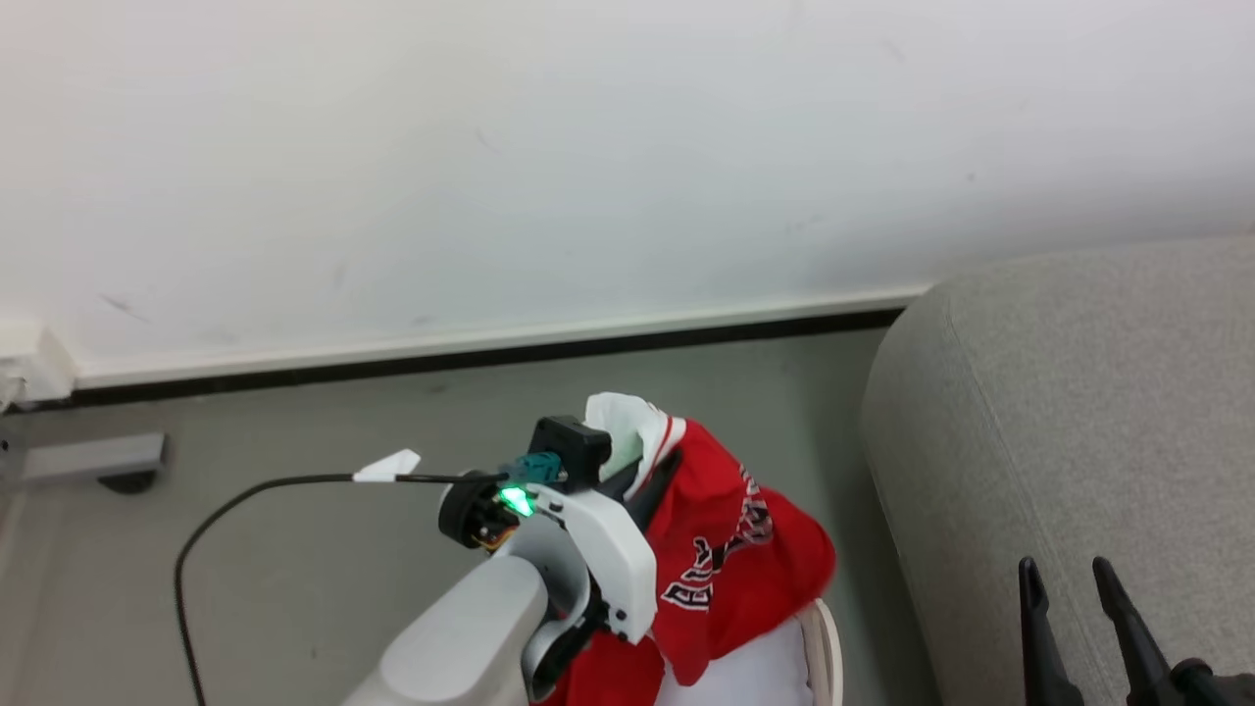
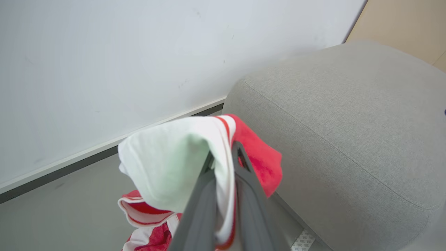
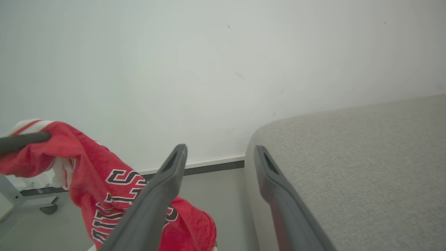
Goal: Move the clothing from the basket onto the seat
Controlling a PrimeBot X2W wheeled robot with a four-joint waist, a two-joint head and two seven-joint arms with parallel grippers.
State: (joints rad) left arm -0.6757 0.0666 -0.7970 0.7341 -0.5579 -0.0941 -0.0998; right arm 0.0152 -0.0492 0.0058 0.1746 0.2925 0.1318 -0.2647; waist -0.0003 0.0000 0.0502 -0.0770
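Observation:
The clothing (image 1: 730, 549), red and white with black-and-white lettering, hangs in the air from my left gripper (image 2: 224, 153), which is shut on its striped white edge. Its lower folds drape down over the basket (image 1: 831, 652), of which a cream rim shows at the bottom edge. My left gripper's fingers show in the head view. The grey seat (image 1: 1069, 412) stands just right of the garment. My right gripper (image 1: 1066, 571) is open and empty over the seat's near edge. In the right wrist view the clothing (image 3: 94, 164) hangs left of those open fingers (image 3: 167, 174).
A white wall with a dark-edged baseboard (image 1: 490, 348) runs behind. Grey floor lies left of the basket, crossed by a black cable (image 1: 225, 510). A grey metal foot (image 1: 88, 456) sits at the far left. The seat's rounded corner (image 2: 348, 122) is close to the garment.

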